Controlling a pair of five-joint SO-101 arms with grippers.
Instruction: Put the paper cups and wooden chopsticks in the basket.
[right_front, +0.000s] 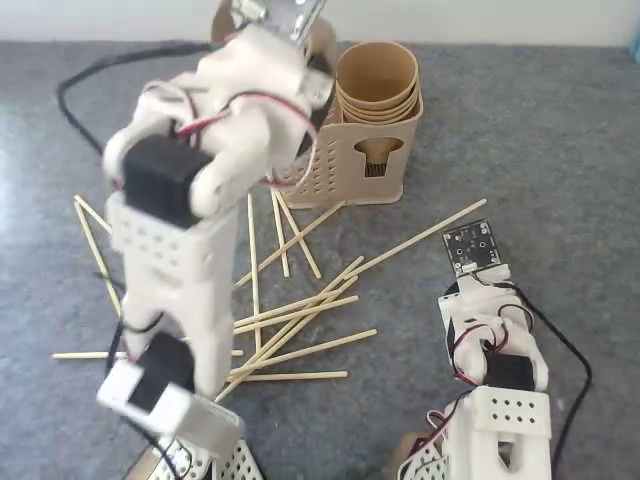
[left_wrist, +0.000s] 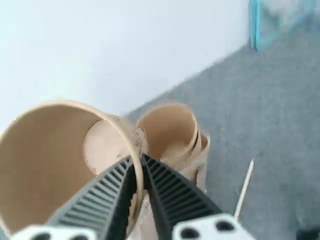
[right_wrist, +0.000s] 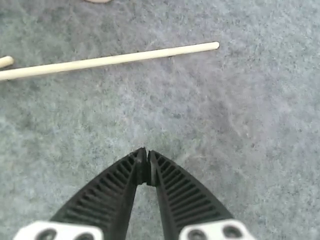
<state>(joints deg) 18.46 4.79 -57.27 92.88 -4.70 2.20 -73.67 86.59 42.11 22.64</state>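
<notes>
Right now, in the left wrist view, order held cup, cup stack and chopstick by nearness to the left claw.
1. Held cup, in the left claw.
2. Cup stack, just behind.
3. Chopstick, on the carpet beyond.

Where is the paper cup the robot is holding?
In the left wrist view the paper cup is pinched by its rim in the left gripper, at the far side of the table right beside the stack of cups in the basket.

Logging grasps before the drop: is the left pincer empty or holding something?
Holding. The left pincer is shut on the rim of a light brown paper cup, its wall pinched between the black ribbed fingers.
</notes>
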